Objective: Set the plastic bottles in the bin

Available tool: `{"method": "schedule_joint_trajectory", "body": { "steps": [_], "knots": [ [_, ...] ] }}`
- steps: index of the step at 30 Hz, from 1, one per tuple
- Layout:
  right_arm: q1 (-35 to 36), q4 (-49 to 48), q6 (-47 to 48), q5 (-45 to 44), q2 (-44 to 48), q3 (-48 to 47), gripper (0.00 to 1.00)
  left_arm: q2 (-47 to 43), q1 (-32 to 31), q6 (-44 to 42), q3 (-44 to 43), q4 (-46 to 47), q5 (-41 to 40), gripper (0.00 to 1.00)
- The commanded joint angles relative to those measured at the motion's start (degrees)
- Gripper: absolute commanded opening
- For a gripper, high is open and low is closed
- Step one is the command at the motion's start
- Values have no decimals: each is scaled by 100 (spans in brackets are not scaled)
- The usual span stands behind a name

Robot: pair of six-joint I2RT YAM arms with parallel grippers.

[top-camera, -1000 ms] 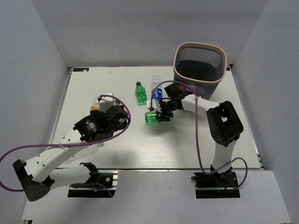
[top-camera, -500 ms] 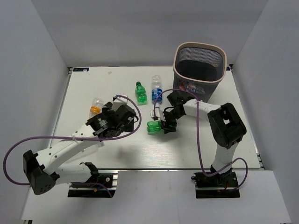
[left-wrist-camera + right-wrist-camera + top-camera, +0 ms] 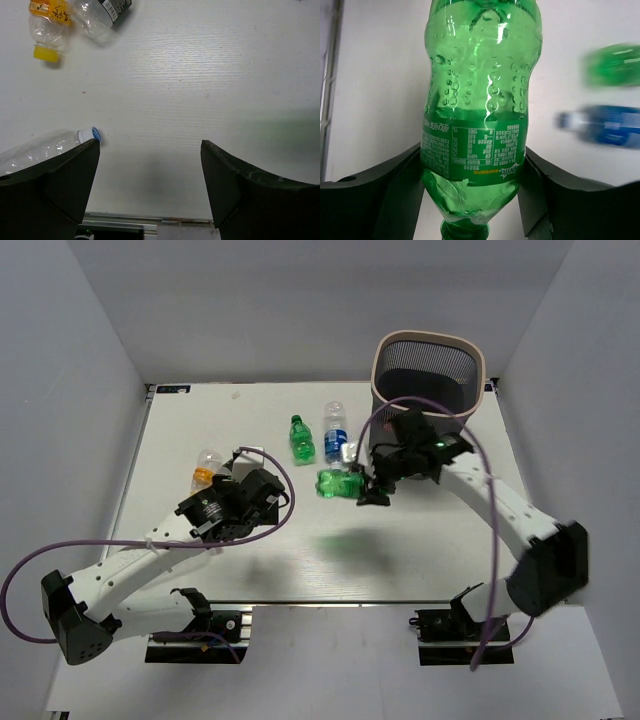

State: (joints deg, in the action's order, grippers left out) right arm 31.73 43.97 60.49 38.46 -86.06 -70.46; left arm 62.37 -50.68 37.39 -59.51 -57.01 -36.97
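Clamped around the labelled part of a green bottle [image 3: 480, 100], the right jaws hold it on its side above the table [image 3: 200, 420], neck towards the wrist and base pointing away. In the top view this green bottle [image 3: 338, 483] hangs just left of the bin [image 3: 440, 380] and nearer the arms than it, not over the opening, and it casts a soft shadow on the table below. The bin stands at the far right corner, its beige rim upward. Two more bottles lie on the table just beyond the held one: a second green bottle [image 3: 300, 438] and, beside it, a blue-labelled bottle [image 3: 335, 432]; the right wrist view shows both only as blurs. The left jaws stand apart over bare table, with nothing between them. In the left wrist view a clear bottle with a blue cap [image 3: 45, 150] lies on the table, partly hidden behind one finger. Farther off in that view lie a yellow-capped bottle [image 3: 47, 25] and a clear bottle with a dark label [image 3: 100, 15], the two touching.
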Motion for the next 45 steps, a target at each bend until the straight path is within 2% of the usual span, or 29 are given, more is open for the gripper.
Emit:
{"method": "schedule_joint_trajectory", "body": {
  "steps": [1,3,5,8,9,10,13,17,23,24,25,26,27,31,34,35,39,41,45],
  "knots": [
    [-123,-183,-720,366,1080,-557,4,-137,31,41,9,-91,-92,90],
    [-175,-563,-1344,50,1362,-679,3,-277,31,41,71,-91,-91,83],
    [-245,-1343,-1987,-136,1618,-794,3,-278,31,-20,71,-91,-29,78],
    [-333,-2074,-2865,-645,1838,-978,0,-155,31,-196,71,181,32,77],
    [-368,-2624,-3320,-1334,1839,-1022,0,-59,31,-362,10,243,32,77],
    [-404,-2752,-3629,-1619,1743,-1075,0,64,31,-433,-52,243,32,77],
    [-631,-2718,-4070,-2621,1278,-1706,0,792,31,-487,-621,104,-38,82],
    [-1036,-2796,-4308,-2536,1092,-1954,0,1655,31,-434,-1142,-537,-38,89],
    [-1606,-2147,-4687,-2388,600,-2604,0,1848,84,-575,-1309,-661,462,94],
    [-1695,-1859,-4730,-2143,434,-2779,16,1919,84,-435,-1448,-906,463,95],
    [-1696,-1804,-4722,-2141,398,-2798,37,2006,84,-330,-1528,-1065,463,97],
    [-1844,-1795,-4757,-1854,388,-2781,84,2094,84,-215,-1599,-1232,463,97],
    [-1863,-1769,-4748,-1807,397,-2737,90,2260,136,-75,-1721,-1546,402,99],
    [-2074,-1909,-4871,-1675,459,-2544,90,2525,137,689,-1924,-2067,331,99],
    [-2241,-2032,-5003,-1587,494,-2517,90,2526,198,1857,-1924,-2331,585,99],
    [-2284,-2163,-5073,-1570,529,-2500,90,2413,251,2704,-1924,-2332,768,99],
    [-2513,-2629,-5161,-1307,940,-2071,90,1771,321,4678,-1415,-2332,1227,99],
    [-2566,-3024,-5196,-1201,1082,-1640,90,1490,374,5493,-1310,-2279,1044,99],
    [-2645,-3410,-5240,-596,1547,-1006,90,1032,646,6191,-1187,-2341,403,99]
  ]
}}
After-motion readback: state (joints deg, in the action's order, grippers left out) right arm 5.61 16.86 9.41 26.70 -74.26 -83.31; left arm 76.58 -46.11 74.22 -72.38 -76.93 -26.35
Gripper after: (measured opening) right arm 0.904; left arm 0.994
